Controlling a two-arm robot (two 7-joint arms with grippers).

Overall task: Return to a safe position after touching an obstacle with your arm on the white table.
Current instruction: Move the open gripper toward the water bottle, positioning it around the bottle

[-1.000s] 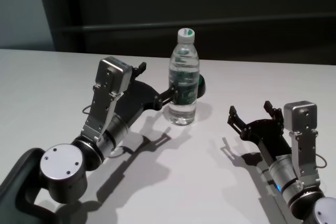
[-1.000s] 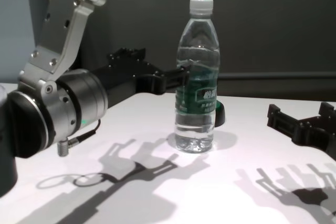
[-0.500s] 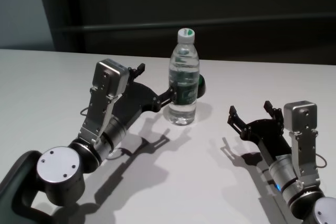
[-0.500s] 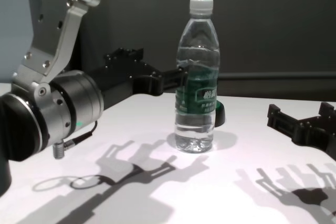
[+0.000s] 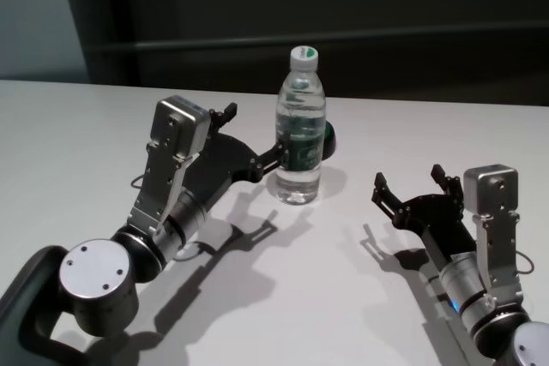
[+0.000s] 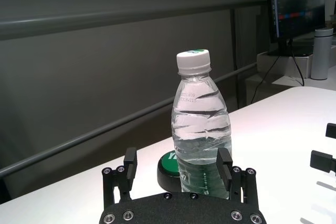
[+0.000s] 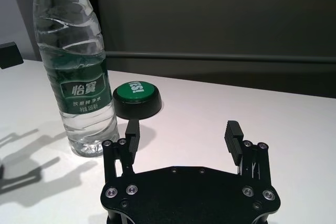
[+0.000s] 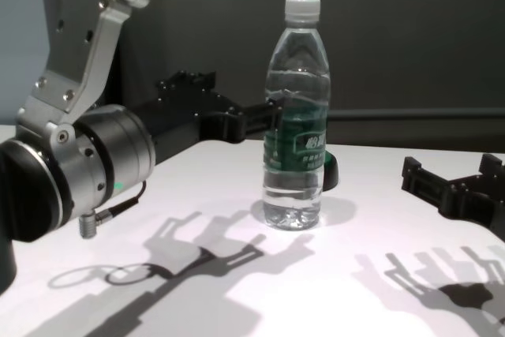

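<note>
The obstacle, a clear water bottle (image 5: 300, 136) with a white cap and dark green label, stands upright on the white table (image 5: 69, 135) near its far middle. My left gripper (image 5: 255, 133) is open just left of it, low over the table. One of its fingertips (image 5: 279, 153) lies against the bottle's label side; whether they touch I cannot tell. The left wrist view shows the bottle (image 6: 202, 124) just beyond the open gripper (image 6: 177, 158). My right gripper (image 5: 408, 179) rests open at the right, apart from the bottle (image 7: 79, 72).
A low green-and-black round button (image 5: 329, 139) sits right behind the bottle, also seen as the button (image 7: 137, 98) in the right wrist view. The table's far edge meets a dark wall. A monitor (image 6: 299, 3) and a white cylinder (image 6: 321, 51) stand on another desk far off.
My left arm has drawn back a little toward the left over the last second, then held still. The bottle and the right arm have not moved.
</note>
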